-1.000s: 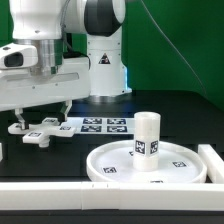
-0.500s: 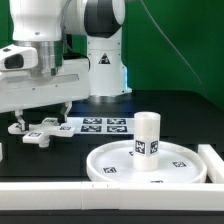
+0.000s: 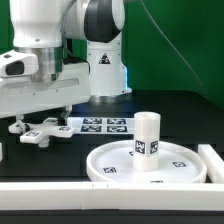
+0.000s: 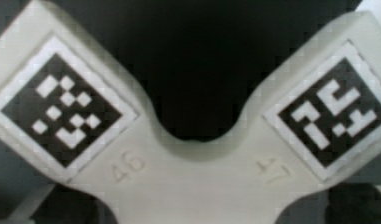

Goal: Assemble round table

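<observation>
Directly over the cross-shaped foot [image 3: 36, 133] hangs the end effector [image 3: 40, 118], gripper open; the marker board [image 3: 103, 125] lies beside.

The exterior view sits low at the edge of the black surface [image 3: 175, 115], facing the white robot arm's base [image 3: 105, 70]. The wrist view looks from very close onto the white plastic cross-shaped foot [image 4: 190, 175] [image 3: 42, 131], which both views share.
</observation>
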### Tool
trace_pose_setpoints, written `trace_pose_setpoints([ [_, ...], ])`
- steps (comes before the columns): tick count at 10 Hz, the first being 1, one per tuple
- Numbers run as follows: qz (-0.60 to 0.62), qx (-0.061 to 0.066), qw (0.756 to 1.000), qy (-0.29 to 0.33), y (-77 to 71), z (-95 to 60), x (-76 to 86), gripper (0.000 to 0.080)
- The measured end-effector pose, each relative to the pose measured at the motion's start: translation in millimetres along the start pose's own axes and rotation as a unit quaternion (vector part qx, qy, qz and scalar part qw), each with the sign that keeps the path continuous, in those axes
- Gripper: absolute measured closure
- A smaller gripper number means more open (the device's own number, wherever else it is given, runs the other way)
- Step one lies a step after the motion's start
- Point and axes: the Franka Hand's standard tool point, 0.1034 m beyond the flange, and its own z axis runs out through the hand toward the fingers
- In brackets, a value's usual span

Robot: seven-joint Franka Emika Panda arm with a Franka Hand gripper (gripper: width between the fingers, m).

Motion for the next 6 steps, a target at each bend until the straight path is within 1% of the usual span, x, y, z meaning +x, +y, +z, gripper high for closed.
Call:
trace_pose_setpoints([
  [2,0.001,0.000,1.000,0.000,-0.1,0.2,-0.3,0.0150],
  [3,0.001,0.000,1.000,0.000,-0.1,0.1,-0.3,0.0277],
  [4,0.001,0.000,1.000,0.000,0.0,0.1,-0.2,0.0350],
  [6,0.001,0.000,1.000,0.000,-0.1,0.1,-0.3,0.0349],
])
